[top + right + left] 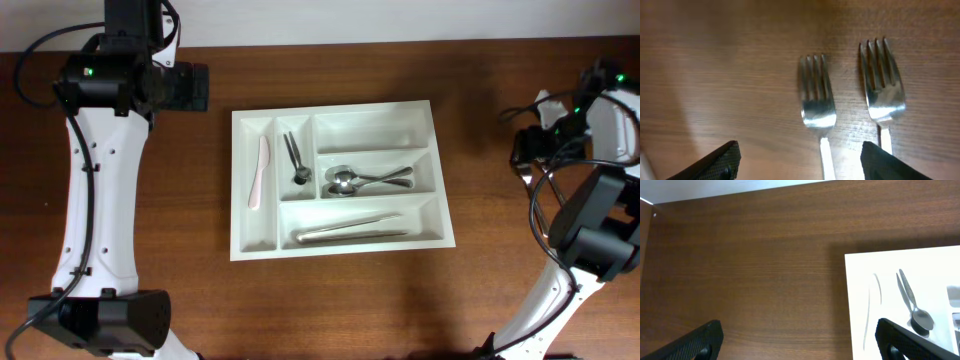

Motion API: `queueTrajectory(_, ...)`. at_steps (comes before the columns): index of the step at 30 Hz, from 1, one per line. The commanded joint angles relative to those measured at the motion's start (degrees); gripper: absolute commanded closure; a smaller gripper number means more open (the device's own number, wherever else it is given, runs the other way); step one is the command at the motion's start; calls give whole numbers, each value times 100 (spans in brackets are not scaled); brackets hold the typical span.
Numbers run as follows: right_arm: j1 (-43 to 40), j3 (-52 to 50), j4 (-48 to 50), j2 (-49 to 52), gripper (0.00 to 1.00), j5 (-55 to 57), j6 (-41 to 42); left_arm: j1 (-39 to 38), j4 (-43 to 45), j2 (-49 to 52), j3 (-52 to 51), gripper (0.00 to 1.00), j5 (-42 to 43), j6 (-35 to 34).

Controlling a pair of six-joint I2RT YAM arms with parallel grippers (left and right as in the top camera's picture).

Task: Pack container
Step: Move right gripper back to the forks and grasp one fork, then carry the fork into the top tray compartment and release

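Table (400, 300) carries the container (375, 130) at centre, four of five compartments stocked, top long one bare; my left gripper (800, 341) spread, empty, beside it; my right gripper (800, 161) spread over two forks (816, 95), unpacked; nearly done, I judge.

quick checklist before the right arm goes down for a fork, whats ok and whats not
1. Right gripper open and empty: ok.
2. Target in view: ok. The centre fork and the side fork lie apart on the table, tines pointing away from the camera.
3. Fingers straddle one fork only: not ok. The side fork's handle disappears behind one finger.
4. Free slot in the container: ok. The top long compartment looks empty.
5. Left gripper out of the way: ok. It is open over bare table beside the container.
6. Forks' place in the overhead view: ok. They show at the right, by the right gripper.
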Motion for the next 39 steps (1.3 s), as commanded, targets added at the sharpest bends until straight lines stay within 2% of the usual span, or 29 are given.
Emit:
queueTrajectory(1, -2, -505, 293, -133, 23, 260, -76, 9, -4, -35, 46, 1, -37, -76)
queueTrajectory(7, 2, -1099, 833, -133, 27, 260, -72, 9, -4, -35, 46, 1, -35, -76)
queueTrajectory(16, -4, -1217, 1040, -133, 69, 262, -70, 9, -7, -35, 46, 1, -35, -76)
queueTrajectory(20, -2, -1217, 1025, -133, 80, 260, -50, 9, -7, -35, 46, 1, -37, -76)
queueTrajectory(24, 0, -1215, 1001, -133, 96, 247, 260, 9, -7, -35, 46, 1, -35, -76)
queueTrajectory(32, 291, -765, 627, -146, 96, 155, 614, 9, -4, -35, 46, 1, -35, -76)
queueTrajectory(36, 625, -210, 271, -146, 96, -260, 903, 9, -4, -35, 46, 1, -35, -79)
queueTrajectory(39, 1045, 579, -76, -146, 96, -448, 1440, 9, -4, -35, 46, 1, -37, -76)
